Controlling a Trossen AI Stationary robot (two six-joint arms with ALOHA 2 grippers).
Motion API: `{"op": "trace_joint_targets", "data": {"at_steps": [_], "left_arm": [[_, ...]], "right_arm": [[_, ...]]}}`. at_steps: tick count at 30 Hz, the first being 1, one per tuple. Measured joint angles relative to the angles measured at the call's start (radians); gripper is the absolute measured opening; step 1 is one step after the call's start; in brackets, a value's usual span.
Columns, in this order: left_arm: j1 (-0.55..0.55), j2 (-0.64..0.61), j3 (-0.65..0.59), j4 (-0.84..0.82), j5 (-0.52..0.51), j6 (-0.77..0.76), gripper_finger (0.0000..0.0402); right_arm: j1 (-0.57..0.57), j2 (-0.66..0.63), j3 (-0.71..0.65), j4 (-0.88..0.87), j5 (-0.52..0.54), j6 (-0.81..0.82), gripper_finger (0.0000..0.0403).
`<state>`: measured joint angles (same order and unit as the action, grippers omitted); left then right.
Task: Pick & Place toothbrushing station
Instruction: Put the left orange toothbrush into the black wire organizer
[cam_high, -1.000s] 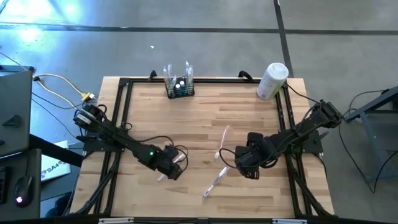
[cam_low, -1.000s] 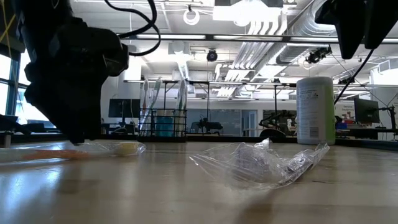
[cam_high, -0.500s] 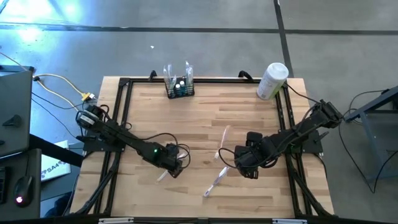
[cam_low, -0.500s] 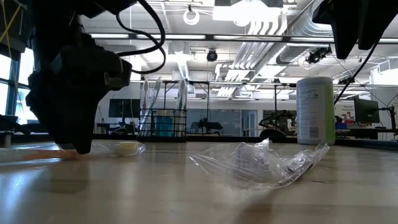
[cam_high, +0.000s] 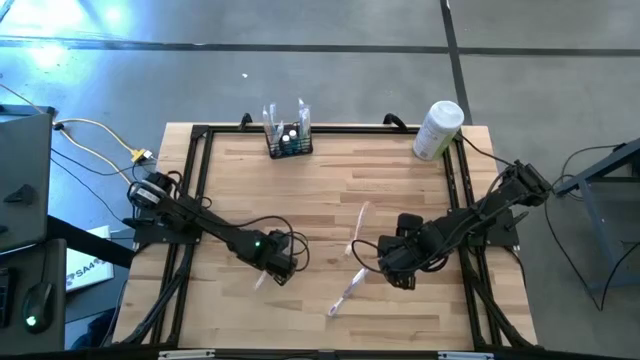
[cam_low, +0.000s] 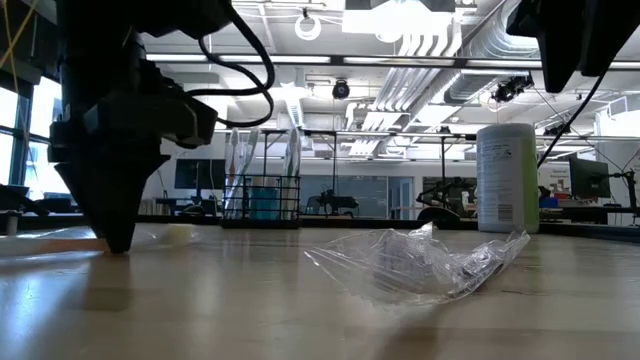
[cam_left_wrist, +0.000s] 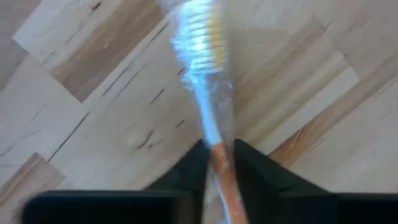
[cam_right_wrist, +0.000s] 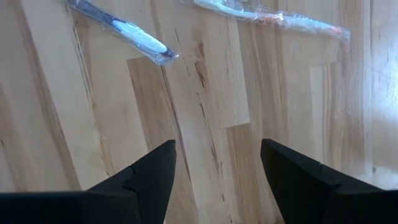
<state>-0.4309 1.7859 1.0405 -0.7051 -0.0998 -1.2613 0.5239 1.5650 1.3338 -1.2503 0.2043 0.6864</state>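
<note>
Left gripper (cam_left_wrist: 217, 163): we find it at about 7 o'clock on the table (cam_high: 400, 190), fingers closing around the orange handle of a wrapped toothbrush (cam_left_wrist: 202, 87) lying on the wood.
Right gripper (cam_right_wrist: 217, 171): we see it at about 4 o'clock, jaws spread wide, nothing between them.
Toothbrushing station (cam_high: 288, 140): we note it at 12 o'clock by the far edge, upright.
Loose wrapped toothbrushes (cam_high: 347, 290): we count two near the centre, beside the right gripper.
White container (cam_high: 437, 130): at 1 o'clock, far corner.
</note>
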Motion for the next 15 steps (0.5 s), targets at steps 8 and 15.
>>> {"op": "trace_joint_targets", "data": {"at_steps": [8, 15], "left_arm": [[0.010, -0.001, 0.000, 0.005, 0.053, 0.000, 0.0016], [0.005, -0.023, 0.040, 0.005, 0.045, 0.042, 0.0008]], "right_arm": [[0.007, 0.000, 0.000, 0.006, 0.006, 0.017, 0.0229], [0.010, 0.000, 0.000, 0.005, 0.005, 0.017, 0.0229]]}}
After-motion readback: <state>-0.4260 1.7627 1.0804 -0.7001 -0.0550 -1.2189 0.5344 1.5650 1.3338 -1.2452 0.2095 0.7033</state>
